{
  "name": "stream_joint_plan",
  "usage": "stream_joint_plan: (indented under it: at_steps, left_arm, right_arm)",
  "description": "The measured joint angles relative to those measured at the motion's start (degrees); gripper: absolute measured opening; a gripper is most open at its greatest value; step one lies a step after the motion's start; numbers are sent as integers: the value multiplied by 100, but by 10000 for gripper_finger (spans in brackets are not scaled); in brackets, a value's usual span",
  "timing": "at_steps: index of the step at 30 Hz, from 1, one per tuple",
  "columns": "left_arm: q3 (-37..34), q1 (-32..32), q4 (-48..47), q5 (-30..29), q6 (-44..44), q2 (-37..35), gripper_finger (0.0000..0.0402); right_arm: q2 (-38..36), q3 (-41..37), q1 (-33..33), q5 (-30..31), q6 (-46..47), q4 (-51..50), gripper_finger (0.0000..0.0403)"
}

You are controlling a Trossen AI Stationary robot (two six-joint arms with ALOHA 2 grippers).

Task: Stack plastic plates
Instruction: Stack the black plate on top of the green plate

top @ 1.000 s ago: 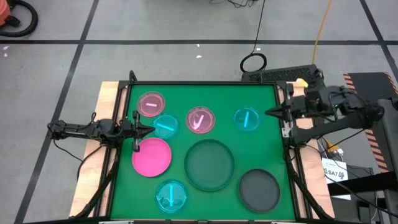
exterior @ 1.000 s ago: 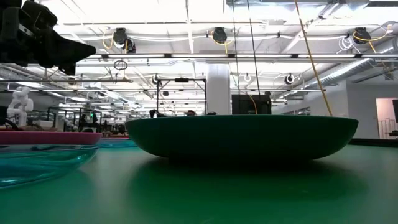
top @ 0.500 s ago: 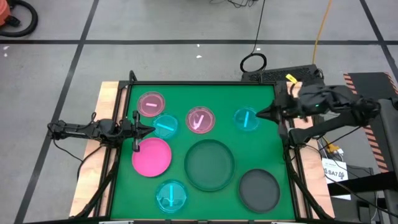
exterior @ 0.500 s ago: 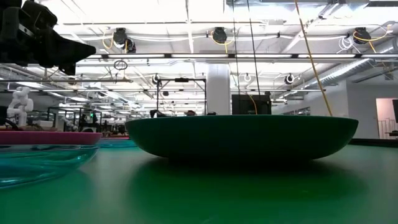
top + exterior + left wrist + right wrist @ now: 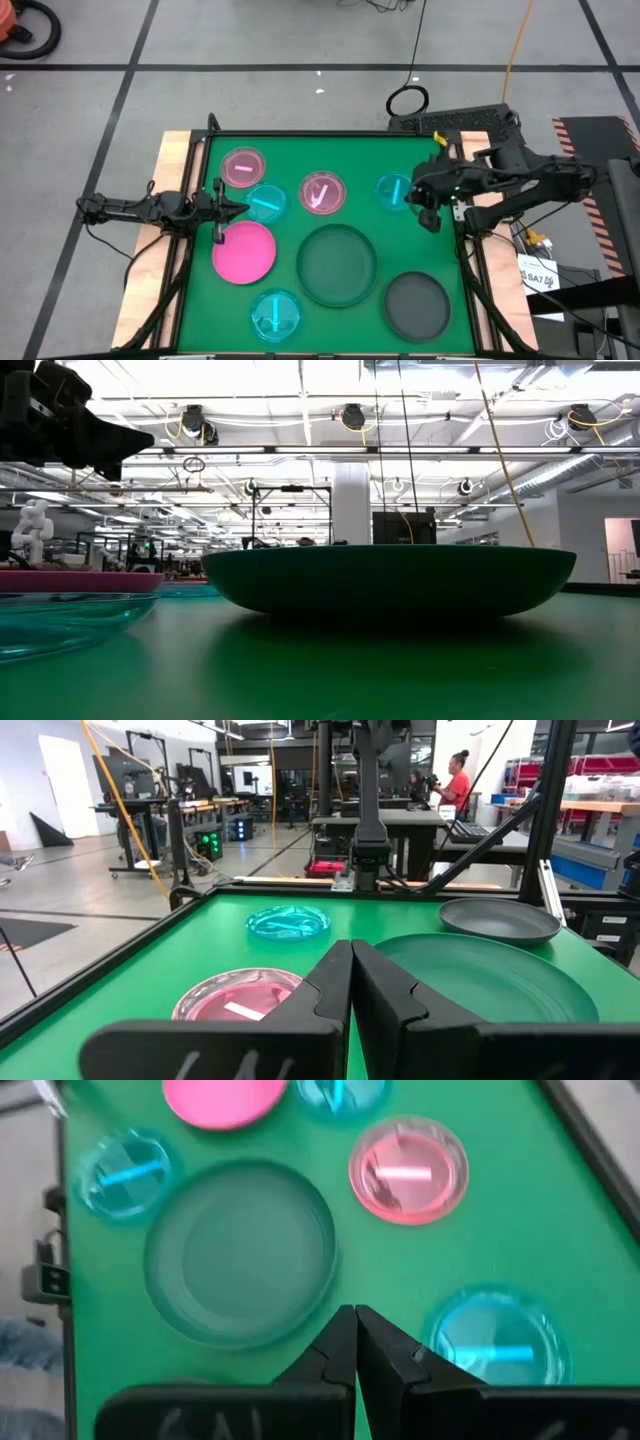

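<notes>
While the left gripper (image 5: 235, 208) is sitting idle at the left edge of the table (image 5: 430, 240), fingers together and holding nothing, I am watching the right gripper (image 5: 424, 207) hanging just beside the cyan plate (image 5: 396, 191) near the right edge. A second ago this arm was higher up, over the table's right edge; it is now reaching in over the green surface, its fingers pressed together and empty, as the right wrist view confirms.

None of the plates are stacked yet. They are all lying apart: a pink plate (image 5: 243, 167) at the back left, a second cyan plate (image 5: 266, 202) just in front of it, another pink plate (image 5: 322, 193) in the middle, the solid pink plate (image 5: 244, 251) on the left, a third cyan plate (image 5: 274, 314) at the front, a dark green plate just right of the middle, and a grey plate (image 5: 338, 263) toward the front right.

I am judging that the right arm is starting its first pick, probably the nearby cyan plate, and its fingers will need to spread before it can grasp anything.
</notes>
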Motion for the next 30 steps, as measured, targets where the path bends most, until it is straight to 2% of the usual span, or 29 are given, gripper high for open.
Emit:
stream_joint_plan:
  at_steps: [8, 18, 20, 23, 30]
  left_arm:
    - [0, -2, 18, 0, -209, 2, 17]
    - [189, 0, -123, -2, -1016, 4, 17]
    - [431, 0, -237, -2, -1095, 2, 17]
    - [1037, -2, -906, -24, -1098, 46, 17]
    - [3027, -1, -2939, -225, -1091, 944, 17]
  right_arm:
    - [273, -25, 0, 17, -16, -257, 0]
    - [338, -662, 1, 2, 61, -215, 0]
    - [338, -778, 2, 2, 75, -210, 0]
    - [334, -975, 1, 2, 34, -209, 0]
    - [334, -1525, 1, 0, -317, -119, 0]
